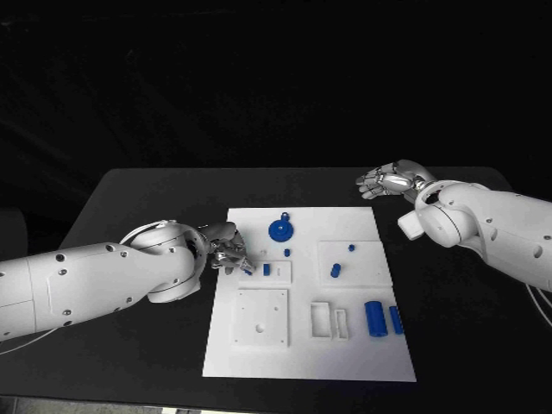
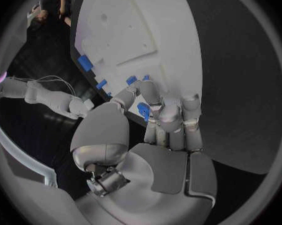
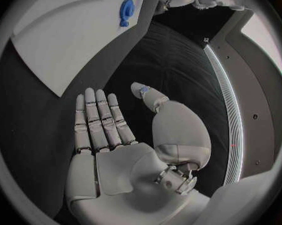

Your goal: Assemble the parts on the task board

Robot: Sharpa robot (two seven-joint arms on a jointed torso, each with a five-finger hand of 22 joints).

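Note:
The white task board (image 1: pixel 351 354) lies in the middle of the black table. My left hand (image 1: pixel 227 250) is at the board's left edge, with its fingers curled in. It pinches a small blue part (image 2: pixel 143 111) between thumb and fingers, low over the board (image 2: pixel 141 30); in the head view that part (image 1: pixel 249 271) sits just under the fingertips. My right hand (image 1: pixel 394 181) hovers off the board's far right corner. In the right wrist view this hand (image 3: pixel 110 135) is flat, fingers straight and apart, holding nothing.
On the board lie a round blue disc with a tab (image 1: pixel 281 229), small blue pegs (image 1: pixel 335 270) and two blue cylinders (image 1: pixel 376 317). A raised white square block (image 1: pixel 262 316) and white slotted pieces (image 1: pixel 321 316) stand near the front. Black table surrounds the board.

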